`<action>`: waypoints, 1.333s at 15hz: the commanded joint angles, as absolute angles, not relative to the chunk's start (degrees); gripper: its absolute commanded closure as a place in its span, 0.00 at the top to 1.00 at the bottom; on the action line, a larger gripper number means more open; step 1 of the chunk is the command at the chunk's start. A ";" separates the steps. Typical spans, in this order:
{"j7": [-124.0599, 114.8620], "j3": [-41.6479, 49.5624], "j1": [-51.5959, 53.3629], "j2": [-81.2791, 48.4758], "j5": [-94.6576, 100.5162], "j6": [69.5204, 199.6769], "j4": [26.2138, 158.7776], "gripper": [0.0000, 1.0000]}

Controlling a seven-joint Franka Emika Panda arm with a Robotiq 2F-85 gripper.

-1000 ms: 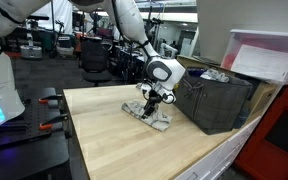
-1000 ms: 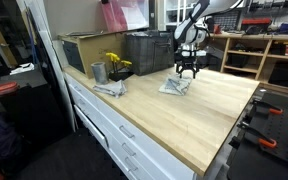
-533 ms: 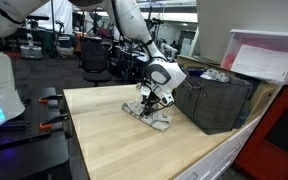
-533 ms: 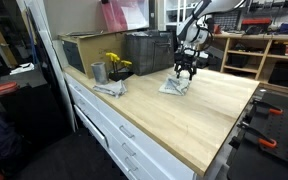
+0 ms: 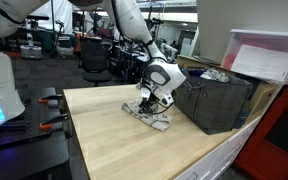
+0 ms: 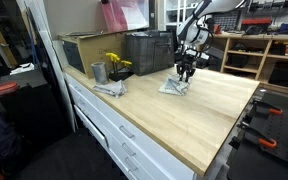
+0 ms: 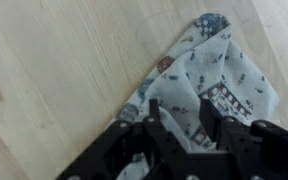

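On the desk, a dark crate stands at the back with something pale and crumpled showing over its rim. In an exterior view, a metal cup stands beside a dark pot of yellow flowers. There are two cloths. A patterned cloth lies mid-desk, just before the crate, and a second cloth lies beside the cup. The gripper rests on the patterned cloth. Its fingers are about half closed with a ridge of fabric between them, though I cannot tell whether they grip it.
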State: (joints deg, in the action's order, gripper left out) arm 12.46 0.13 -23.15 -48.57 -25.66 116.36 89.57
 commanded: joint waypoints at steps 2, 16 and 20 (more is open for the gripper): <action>15.01 0.14 -23.26 -47.21 -25.45 116.83 90.88 0.71; 14.21 0.40 -20.42 -43.74 -24.48 124.43 95.32 0.00; 12.87 0.01 -17.47 -40.47 -23.89 127.83 99.04 0.00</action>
